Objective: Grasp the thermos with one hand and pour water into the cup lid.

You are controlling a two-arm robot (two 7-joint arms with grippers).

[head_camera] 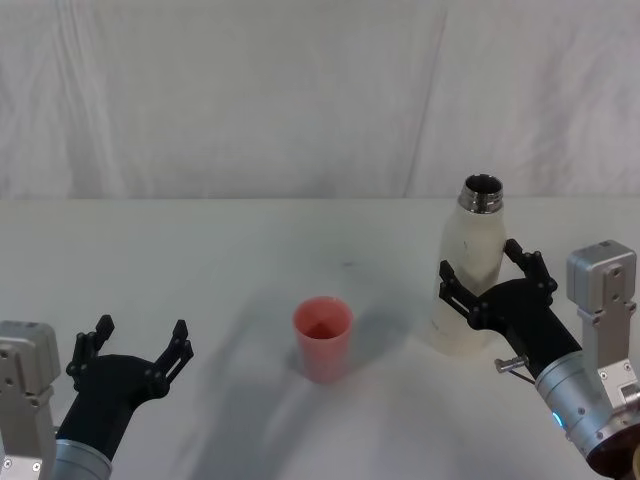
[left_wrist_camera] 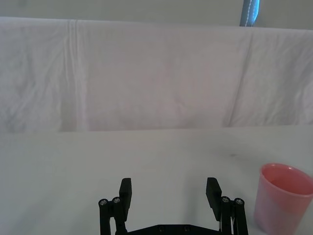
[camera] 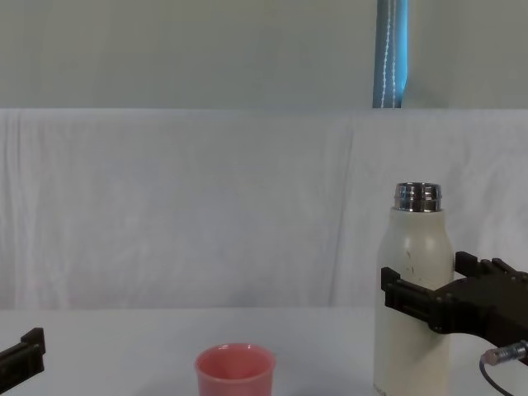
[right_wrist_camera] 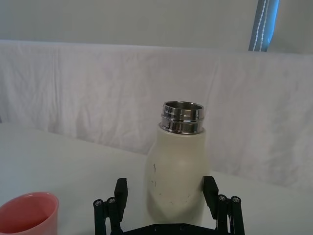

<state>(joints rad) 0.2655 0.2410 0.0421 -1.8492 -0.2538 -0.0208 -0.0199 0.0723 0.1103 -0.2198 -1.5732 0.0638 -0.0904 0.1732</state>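
— Where's everything on the table (head_camera: 200,260)?
— The thermos (head_camera: 470,280) stands upright at the right; the cup lid (head_camera: 322,338) sits to its left, apart.
— The grippers?
— The right gripper (head_camera: 487,275) straddles the thermos, perhaps not quite touching. The left gripper (head_camera: 138,345) is at the near left, apart from the cup lid.

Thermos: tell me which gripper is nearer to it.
Right. The right gripper has its open fingers on either side of the thermos; the left gripper hangs far off, beyond the pink cup.
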